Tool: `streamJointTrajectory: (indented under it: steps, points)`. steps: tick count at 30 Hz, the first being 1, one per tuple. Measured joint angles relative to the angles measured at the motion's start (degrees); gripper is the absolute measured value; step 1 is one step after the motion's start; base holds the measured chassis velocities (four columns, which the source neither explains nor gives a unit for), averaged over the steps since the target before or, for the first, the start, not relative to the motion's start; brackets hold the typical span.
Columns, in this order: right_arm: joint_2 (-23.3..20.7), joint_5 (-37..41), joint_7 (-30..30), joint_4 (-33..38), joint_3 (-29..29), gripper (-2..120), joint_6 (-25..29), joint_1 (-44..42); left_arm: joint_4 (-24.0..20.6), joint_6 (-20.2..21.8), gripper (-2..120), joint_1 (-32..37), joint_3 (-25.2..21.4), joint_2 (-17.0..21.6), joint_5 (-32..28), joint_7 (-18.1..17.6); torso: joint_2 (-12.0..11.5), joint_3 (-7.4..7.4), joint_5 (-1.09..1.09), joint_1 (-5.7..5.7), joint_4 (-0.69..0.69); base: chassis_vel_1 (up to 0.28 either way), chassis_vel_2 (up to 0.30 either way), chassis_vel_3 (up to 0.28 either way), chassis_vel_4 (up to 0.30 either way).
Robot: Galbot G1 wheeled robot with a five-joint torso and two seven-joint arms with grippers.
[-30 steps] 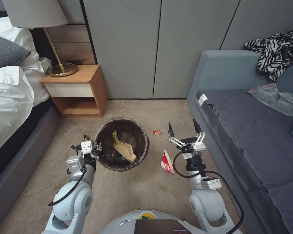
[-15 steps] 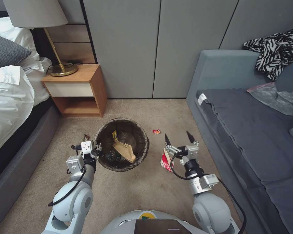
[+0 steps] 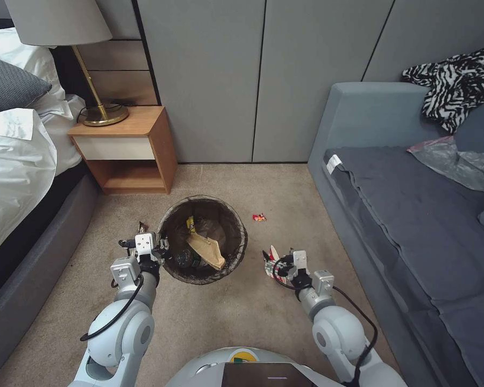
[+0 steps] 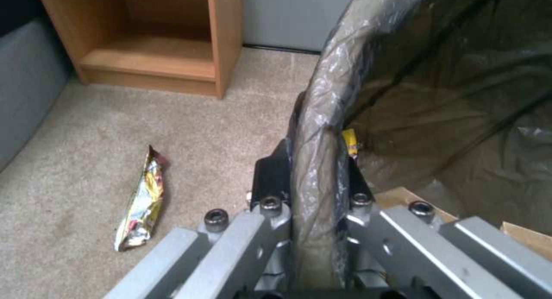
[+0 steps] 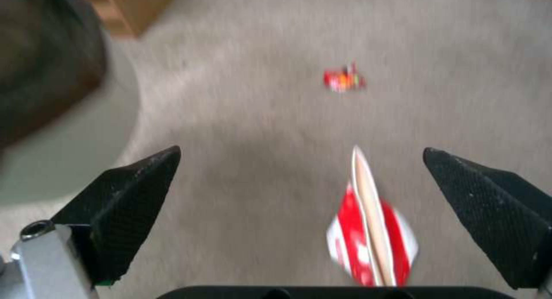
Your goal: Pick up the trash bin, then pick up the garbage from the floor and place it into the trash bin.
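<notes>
Even, soft indoor light; faint shadows on carpet. Wide-angle bending at head-view edges. Right wrist view motion-blurred; left wrist view soft.

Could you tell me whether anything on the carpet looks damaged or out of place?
Yes: a flattened red-and-white paper cup lies crushed between the open right gripper's fingers, a tiny red wrapper sits beyond it, and a crumpled foil snack wrapper lies beside the bag-lined trash bin.

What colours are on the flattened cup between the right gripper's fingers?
Red and white on the cup; right wrist view shows it best.
</notes>
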Motion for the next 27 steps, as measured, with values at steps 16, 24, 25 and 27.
streamJointTrajectory:
  steps: [16,24,25,27]
  points:
    - [-1.5,9.5,-2.4,-26.4,-2.8,100,-11.9,13.9,0.5,0.0,4,0.1,0.4,-0.3,0.5,0.1,0.0,0.01,0.00,0.00,0.00,0.000,0.000,0.000,0.000]
    - [-0.8,7.3,-3.8,-33.1,-3.0,100,-9.3,16.7,0.4,-0.1,4,0.1,0.2,-0.4,0.8,0.1,0.0,0.00,0.00,0.00,-0.01,0.000,0.000,0.000,0.000]
    - [-0.8,7.3,-3.8,-33.1,-3.0,100,-9.3,16.7,0.4,-0.1,4,0.1,0.2,-0.4,0.8,0.1,0.0,0.00,0.00,0.00,-0.01,0.000,0.000,0.000,0.000]
    - [-0.7,7.3,-3.8,-33.4,-3.0,100,-9.1,16.9,0.4,-0.1,4,0.1,0.2,-0.4,0.8,0.1,0.0,0.00,0.00,0.00,-0.01,0.000,0.000,0.000,0.000]
